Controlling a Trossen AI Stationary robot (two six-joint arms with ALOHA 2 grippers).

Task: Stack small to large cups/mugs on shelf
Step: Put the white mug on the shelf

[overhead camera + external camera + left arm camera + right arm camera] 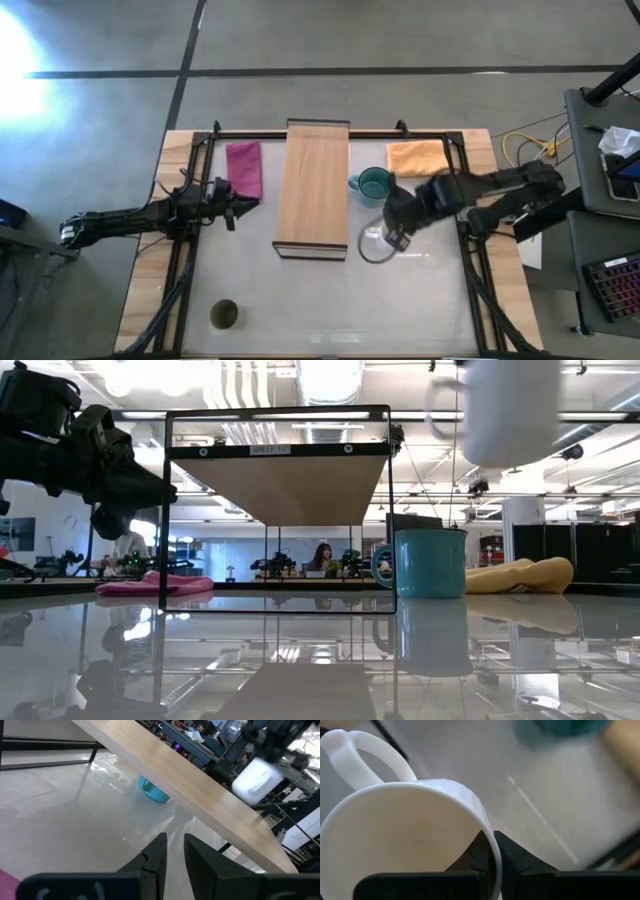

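My right gripper (393, 236) is shut on the white mug (375, 243), held high above the table just right of the light-wood shelf (313, 188); the low view shows the mug (510, 410) near the top of the picture. The teal mug (375, 183) stands on its base on the table beside the shelf's right side. The dark olive cup (224, 314) stands near the table's front left. My left gripper (232, 208) waits left of the shelf, its fingers (160, 855) a narrow gap apart and empty. My right gripper holds the white mug by its rim (487, 832), on the side away from the handle (355, 755). One finger is inside the mug and one outside, with the wall between them. The mug is lifted clear of the table, upright, mouth up (510, 410).
A pink cloth (244, 168) lies left of the shelf at the back, an orange cloth (416, 157) at the back right. A black frame (278, 510) carries the shelf plank above the table. Bare table lies in front of the shelf.
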